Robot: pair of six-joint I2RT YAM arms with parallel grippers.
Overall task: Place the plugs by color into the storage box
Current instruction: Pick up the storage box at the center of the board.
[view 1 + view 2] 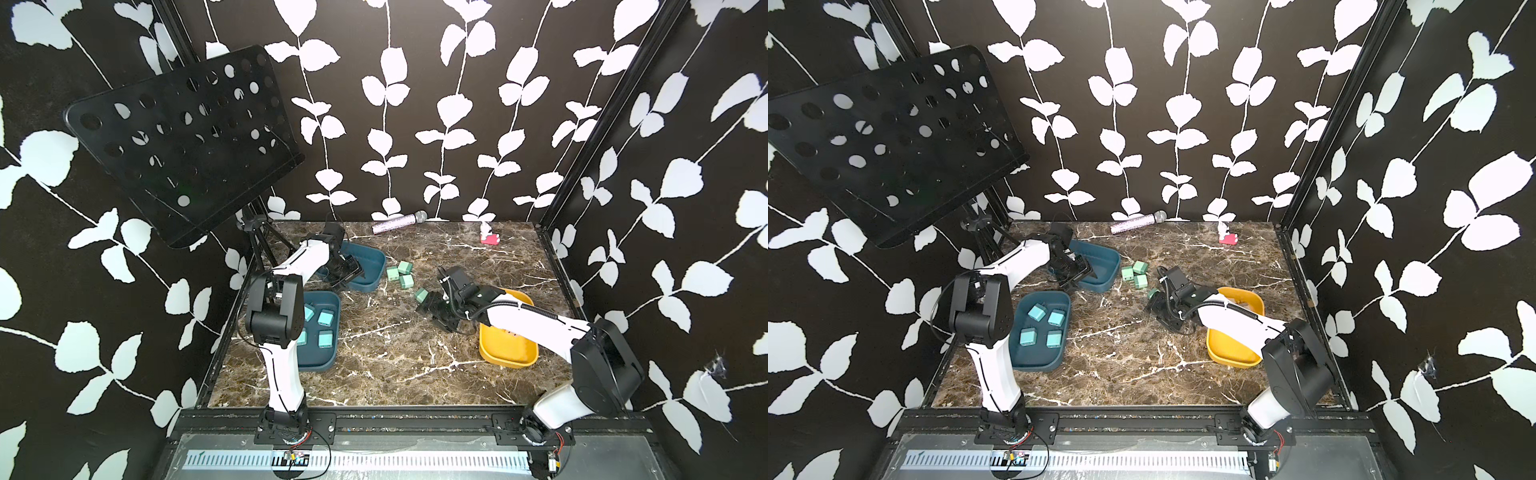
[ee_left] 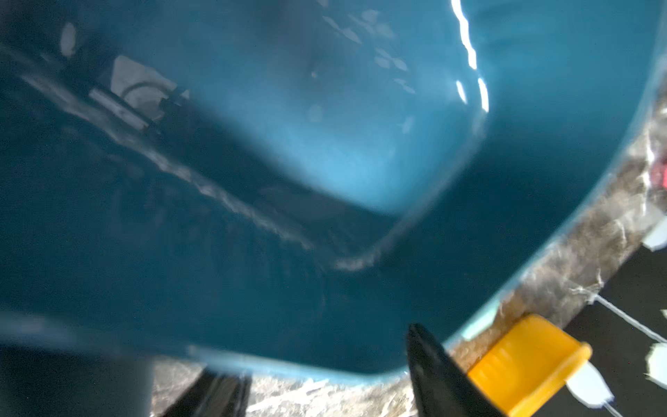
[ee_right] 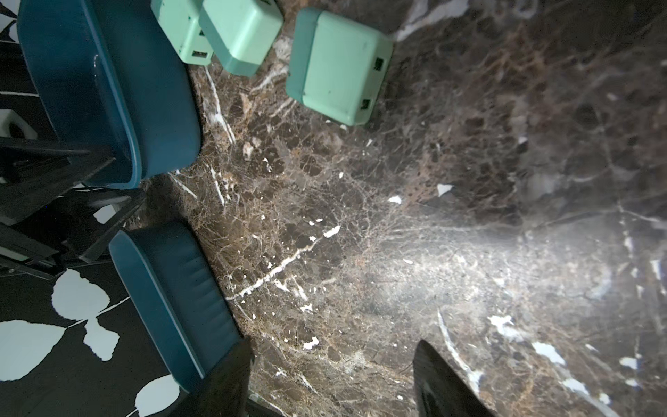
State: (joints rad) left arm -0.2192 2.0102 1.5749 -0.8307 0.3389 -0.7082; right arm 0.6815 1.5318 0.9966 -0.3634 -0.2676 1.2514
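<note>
Glossy desk point(image 1: 395, 374) with a brown marble pattern and thin white veins. At its left side, two deep teal trays of smooth plastic, rectangular with rounded corners. Near teal tray point(image 1: 320, 359) with four light blue plugs point(image 1: 325, 319) inside, small cubes with soft edges, lying apart from each other. Far teal tray point(image 1: 368, 266) blurred in the left wrist view, with a shiny bare bottom. At the right side, yellow tray point(image 1: 509, 353) of the same rounded shape, partly under the right arm; contents impossible to tell.

Left fingers point(image 1: 352, 272) over the near rim of the far teal tray, black and pointed, standing apart at a middle width, gripping nothing visible. Right fingers point(image 1: 426, 306) low over the desk between the trays, spread wide, with only bare marble between them in the right wrist view.

Mint green plugs all outside the trays. Three green plugs point(image 1: 406, 282) in a close group on the desk just beside the far teal tray, matte boxy bodies with small square holes on one face. Fourth green plug point(image 1: 422, 295) alone, just beside the right fingers; touching or not, cannot tell.

At the back edge, glittery microphone point(image 1: 399, 223) lying flat and red toy figure point(image 1: 489, 237). Black perforated music stand point(image 1: 178, 137) above the left back corner
</note>
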